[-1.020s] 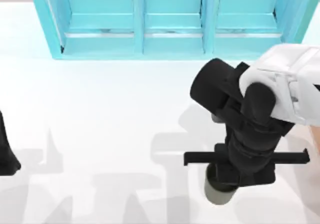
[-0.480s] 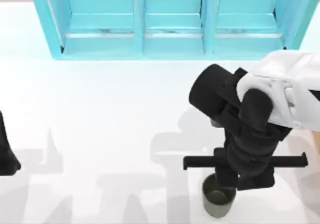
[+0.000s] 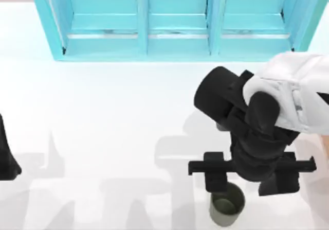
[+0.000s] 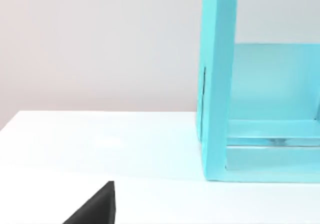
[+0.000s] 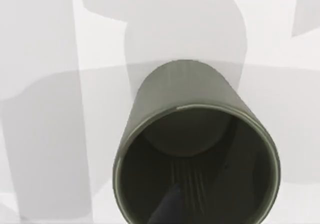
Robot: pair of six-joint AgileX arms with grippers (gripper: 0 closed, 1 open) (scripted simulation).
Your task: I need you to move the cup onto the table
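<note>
White glossy counter (image 3: 103, 117) fills the workspace, with a turquoise shelf unit (image 3: 175, 24) standing along its far edge. The cup (image 3: 226, 208) stands upright on the counter near the front edge, right of centre, well apart from the shelf unit. The right gripper (image 3: 251, 174) sits directly above and just behind the cup; its fingers are spread wide, wider than the cup, and grip nothing. In the right wrist view the cup (image 5: 196, 154) rests on the white surface with its dark interior exposed. Judged status: placement is complete, and release appears done. Remaining work, at most: lift the right arm clear without tipping the cup. The left gripper (image 3: 6, 158) is parked at the counter's left edge; its finger state cannot be determined.
</note>
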